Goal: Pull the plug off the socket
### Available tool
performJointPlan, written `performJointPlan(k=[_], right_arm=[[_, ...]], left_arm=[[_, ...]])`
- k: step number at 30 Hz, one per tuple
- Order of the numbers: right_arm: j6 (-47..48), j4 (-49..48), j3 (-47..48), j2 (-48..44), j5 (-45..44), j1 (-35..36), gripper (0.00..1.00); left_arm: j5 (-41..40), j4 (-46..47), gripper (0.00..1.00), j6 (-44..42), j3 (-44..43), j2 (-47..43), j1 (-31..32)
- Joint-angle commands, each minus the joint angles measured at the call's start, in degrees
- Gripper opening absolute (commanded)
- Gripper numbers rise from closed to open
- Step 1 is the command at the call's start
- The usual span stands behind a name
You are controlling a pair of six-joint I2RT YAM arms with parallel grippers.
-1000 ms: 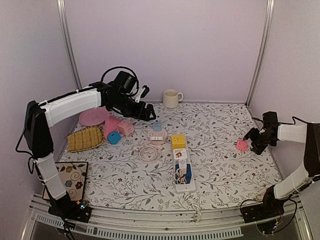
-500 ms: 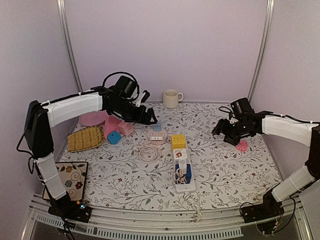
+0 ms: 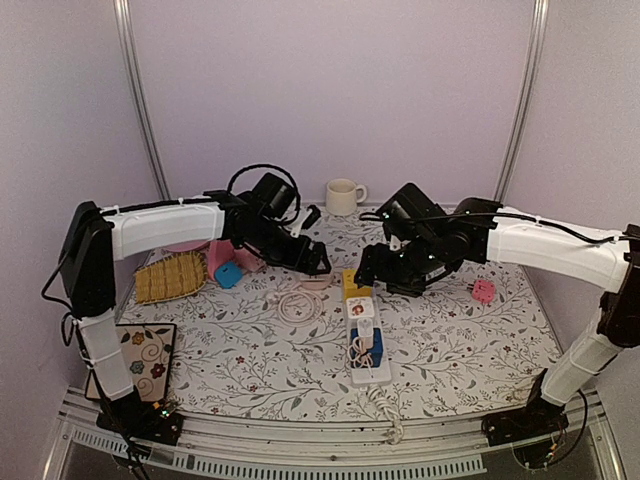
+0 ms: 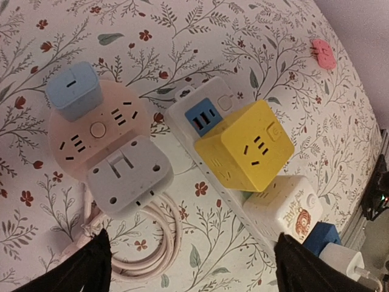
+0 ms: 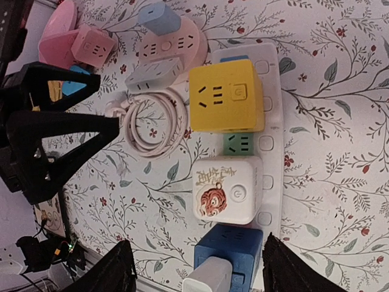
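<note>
**Yellow cube vs. the strip: where to grab**

Top view: shows the yellow cube plug [image 3: 356, 283] seated at the far end of the white power strip [image 3: 372, 375], mid-table. Also shows the left gripper [image 3: 318, 258] and right gripper [image 3: 378, 277] hanging close on either side of it. Can't tell from here whether either is touching it.

Left wrist: shows both fingers [image 4: 85, 271] spread wide with nothing between them. Catches the cube [image 4: 244, 146] plus a round pink socket [image 4: 97, 131] just beside the strip, carrying a light-blue plug [image 4: 73, 91]. Can't say for sure which plug is meant; betting on the cube.

Right wrist: same story, fingers [image 5: 118, 267] gaping and empty. Puts the cube [image 5: 222, 97] close to a tiger-printed adapter [image 5: 225, 188] on the same strip.

Handling guess: hard smooth plastic, light, not fragile, probably a bit slippery. Best to pinch the two flat sides not facing the neighbour, then pull straight out. Likely to drag the light strip along, so worth pinning that with the other gripper.
</note>
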State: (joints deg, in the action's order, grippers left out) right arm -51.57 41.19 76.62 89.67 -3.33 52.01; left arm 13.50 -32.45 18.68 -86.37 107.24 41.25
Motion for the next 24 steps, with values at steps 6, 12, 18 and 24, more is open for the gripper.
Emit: performJointPlan(k=[6,12,18,24], right_arm=[[-7.4,16.32,7.36,6.21,-6.47,10.24,0.7],[-7.6,22.09,14.05,13.32,-8.56,14.19,0.68],[-8.28,24.74,15.6,16.25,-9.85,14.9,0.54],[-7.87,26.05,18.01,17.31,-11.53,14.93,0.29]], left_arm=[[1.07,1.64,0.94,-0.68,-1.81,4.01,2.36],[1.61,1.68,0.94,-1.14,-2.83,4.9,3.53],[1.92,1.28,0.94,-1.69,-2.8,7.22,5.22],[1.18,0.68,0.94,-2.29,-2.49,7.23,6.33]])
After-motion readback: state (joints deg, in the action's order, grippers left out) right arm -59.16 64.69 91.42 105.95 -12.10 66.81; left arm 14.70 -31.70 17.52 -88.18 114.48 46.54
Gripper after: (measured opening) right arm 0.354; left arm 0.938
